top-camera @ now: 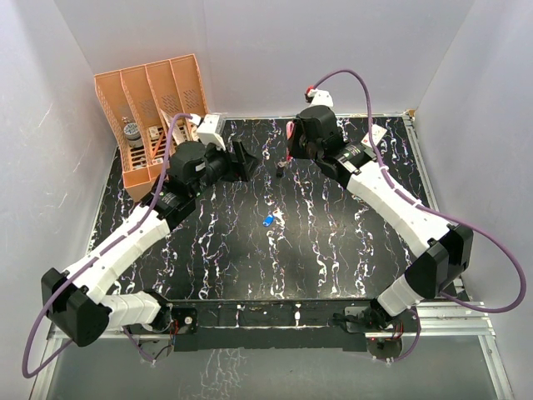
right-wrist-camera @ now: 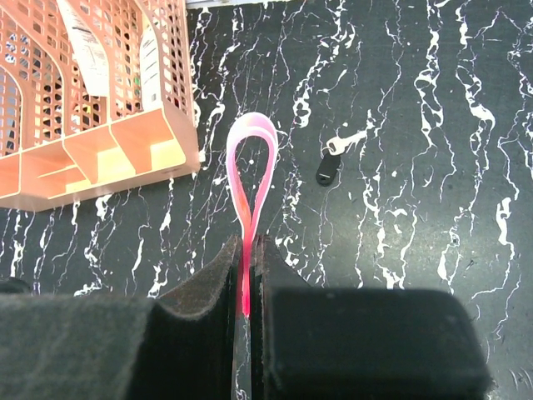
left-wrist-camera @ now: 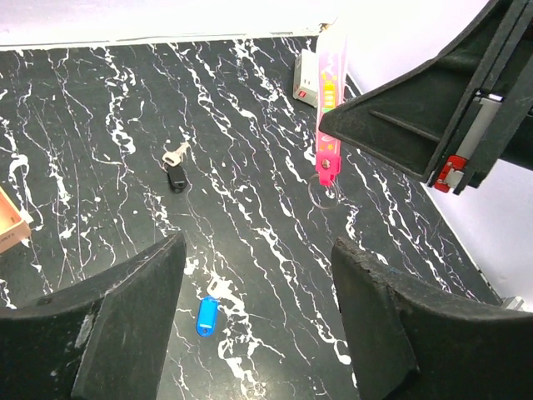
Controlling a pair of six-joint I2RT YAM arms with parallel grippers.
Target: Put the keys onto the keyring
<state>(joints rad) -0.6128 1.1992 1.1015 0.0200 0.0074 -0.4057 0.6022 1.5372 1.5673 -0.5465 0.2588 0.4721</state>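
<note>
Reaching for the keyring with the left jaws is the step you are in now, judging by the layout: neither key is on the keyring yet. Nearest the arm bases, the blue key (top-camera: 267, 220) is lying flat on the black marbled tabletop (top-camera: 333, 258), alone and well apart from everything else. In the left wrist view it is sitting low in the frame, between the two dark fingers.

Just beyond it, your left arm (top-camera: 141, 233) is stretching diagonally inward from the near left corner, with its wrist nearly level, pointing across toward the right jaws. The left jaws are standing apart with nothing between them, hovering above the surface.

A little farther on, the dark key (left-wrist-camera: 176, 175) is lying flat, its pale blade pointing away to the right.

Farther still, your right arm (top-camera: 391, 200) is reaching in from the near right corner, elbow raised. The right jaws are clamped together on the keyring (right-wrist-camera: 251, 158), a pink strap. Its fabric loop is sticking out past the fingertips, and its thin metal ring (left-wrist-camera: 323, 193) is dangling below, seemingly clear of the tabletop.

At the far left, an orange file organiser (top-camera: 154, 108) is standing against the wall.

The next move is probably asking you to bring the left jaws to the keyring held in the right jaws, and grip it.
</note>
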